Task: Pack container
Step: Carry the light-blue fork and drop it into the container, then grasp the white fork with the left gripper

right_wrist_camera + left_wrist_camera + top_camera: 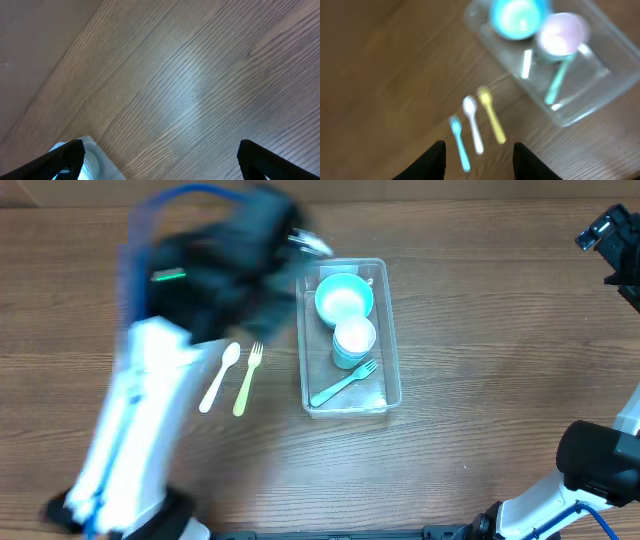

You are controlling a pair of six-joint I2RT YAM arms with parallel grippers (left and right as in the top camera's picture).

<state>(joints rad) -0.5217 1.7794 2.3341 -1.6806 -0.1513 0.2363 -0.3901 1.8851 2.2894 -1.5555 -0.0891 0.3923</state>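
The clear container (390, 370) lies mid-table and holds a blue bowl (344, 298), a small white bowl (354, 340) and a teal fork (345, 383). A white spoon (220, 377) and a yellow fork (247, 378) lie on the table to its left. My left gripper (285, 240) is motion-blurred, up and left of the container. In the left wrist view it (479, 146) is open and empty above a blue fork (459, 144), the white spoon (472, 125) and the yellow fork (491, 116), with the container (580, 107) beyond. My right gripper (160, 150) is open and empty.
My left arm (130, 420) crosses the left side of the wooden table and hides the blue fork from overhead. My right gripper (610, 235) is at the far right edge. A clear corner (97, 162) shows low left in the right wrist view.
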